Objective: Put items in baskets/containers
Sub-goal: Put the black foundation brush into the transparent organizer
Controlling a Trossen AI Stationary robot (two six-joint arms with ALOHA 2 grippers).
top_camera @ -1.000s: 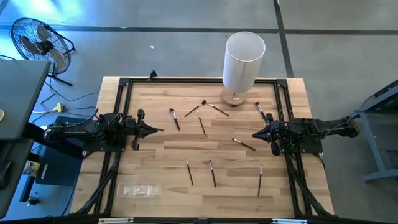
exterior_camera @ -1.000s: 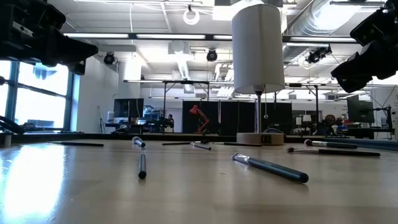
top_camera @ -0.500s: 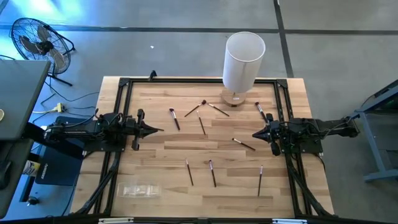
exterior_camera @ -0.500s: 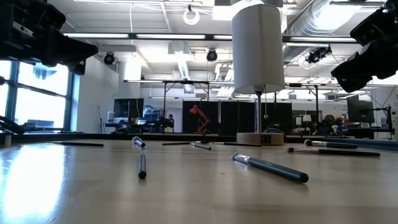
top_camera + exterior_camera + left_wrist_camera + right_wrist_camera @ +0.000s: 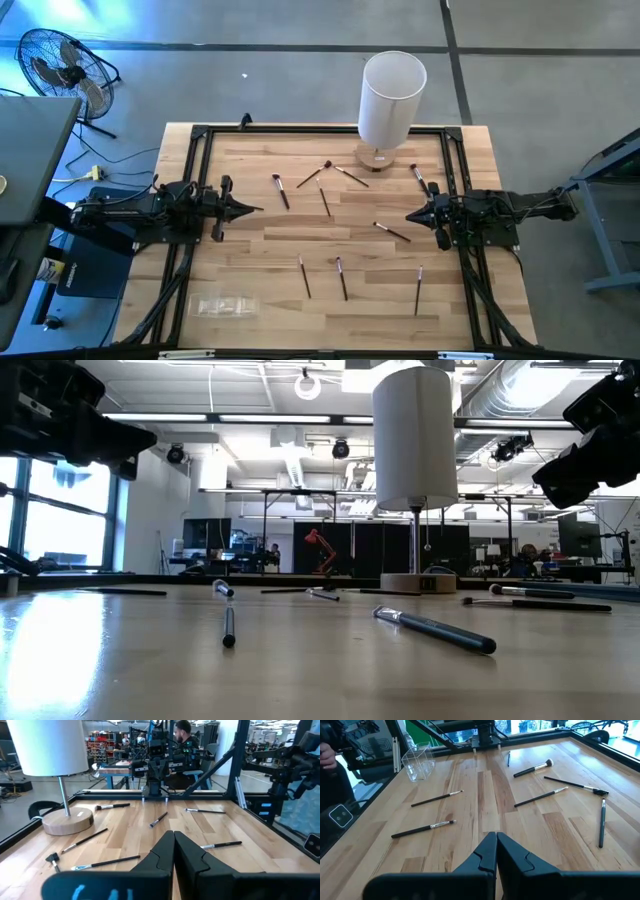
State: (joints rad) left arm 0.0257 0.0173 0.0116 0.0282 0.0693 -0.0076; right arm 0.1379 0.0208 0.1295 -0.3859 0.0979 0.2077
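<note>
1. Nothing has moved since the earlier frames: both arms and every brush sit exactly where they were, so the task has not begun.
2. The left gripper [image 5: 250, 208] hovers near the left edge of the light wooden table [image 5: 250, 260], halfway along it, its fingers [image 5: 162, 851] pressed together and holding nothing.
3. The right gripper [image 5: 412, 216] waits opposite, near the right edge, fingers [image 5: 487, 851] likewise together and empty.
4. The thin dark stick-like brushes [image 5: 341, 277] lie scattered between the arms: several toward the far edge close to the wooden base of the tall white cylindrical lamp [image 5: 391, 97], one [image 5: 392, 231] just beside the right gripper, and three toward the near edge.
5. The small flat see-through plastic container [image 5: 223, 305] rests near the table's near left corner, well apart from all the brushes, with none visible in it.
6. In my judgement everything remains to be done; either gripper must first open, then descend on a nearby brush.
</note>
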